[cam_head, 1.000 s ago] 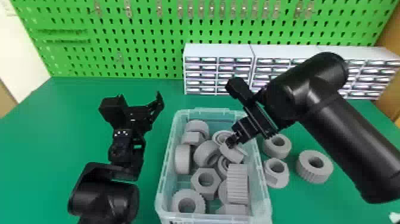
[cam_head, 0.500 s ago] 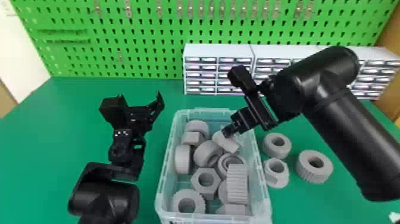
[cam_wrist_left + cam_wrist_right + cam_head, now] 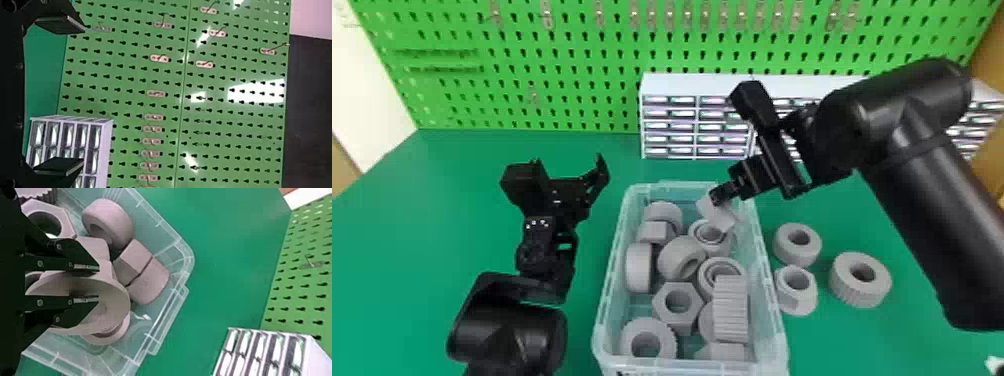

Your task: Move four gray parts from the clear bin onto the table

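Gray plastic sits clamped between the two black fingers of the right gripper [image 3: 719,195]: it has hold of one gray part [image 3: 719,216], tipped at a slant, over the far end of the clear bin [image 3: 692,369] and near its right wall. From the right wrist I can see the fingers on either side of it, with its broad round flange spreading out beneath them. Below and around it the bin is crowded with more of the same stuff, among them a hex nut [image 3: 678,302], a ribbed piece [image 3: 731,307] standing on edge and a toothed ring [image 3: 649,340] at the near left.

On the green table [image 3: 897,345], to the right of the bin, lie three parts: a plain ring [image 3: 797,244], a flanged nut [image 3: 797,292] just nearer, and a wide knurled ring [image 3: 861,280] farther right. Over on the left of the bin, the left gripper [image 3: 569,182] hangs with its fingers spread wide and nothing between them
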